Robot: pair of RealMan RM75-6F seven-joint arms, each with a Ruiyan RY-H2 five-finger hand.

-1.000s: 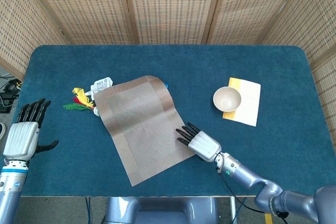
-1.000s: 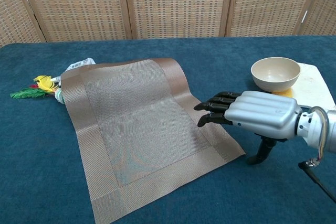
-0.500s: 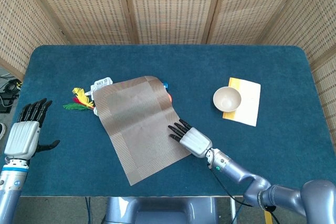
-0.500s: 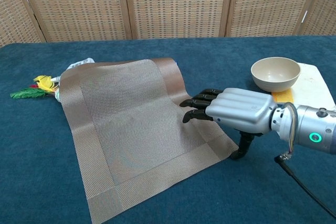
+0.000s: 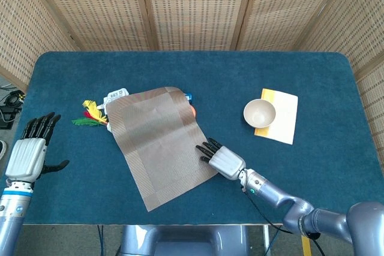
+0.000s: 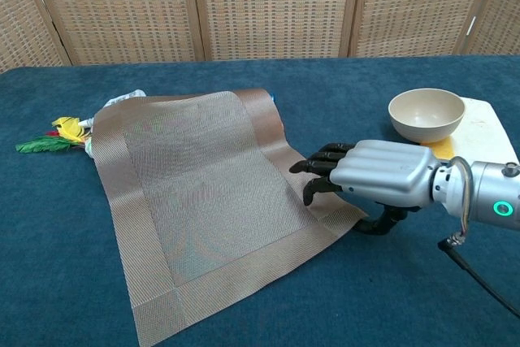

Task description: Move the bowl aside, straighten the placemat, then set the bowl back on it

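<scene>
The brown woven placemat [image 5: 159,144] [image 6: 195,201] lies skewed on the blue table, its long side running from upper left to lower right. My right hand [image 5: 221,158] [image 6: 370,175] rests palm down at the mat's near right corner, dark fingertips on its edge, holding nothing. The beige bowl [image 5: 259,113] [image 6: 426,114] stands empty to the right, off the mat, on a white and yellow booklet [image 5: 280,114] [image 6: 487,132]. At the table's left edge my left hand [image 5: 30,150] stays raised with its fingers spread and empty, seen in the head view only.
Yellow, red and green items [image 5: 91,115] [image 6: 54,136] and a white packet [image 5: 117,96] [image 6: 122,100] lie by the mat's far left corner. A small blue and orange item [image 5: 190,104] peeks out at its far right edge. Wicker screens [image 5: 192,4] stand behind the table.
My right hand slid left with the mat's corner, turning the mat, then drew back slightly right. The mat now lies a little further left. The left hand stayed put.
</scene>
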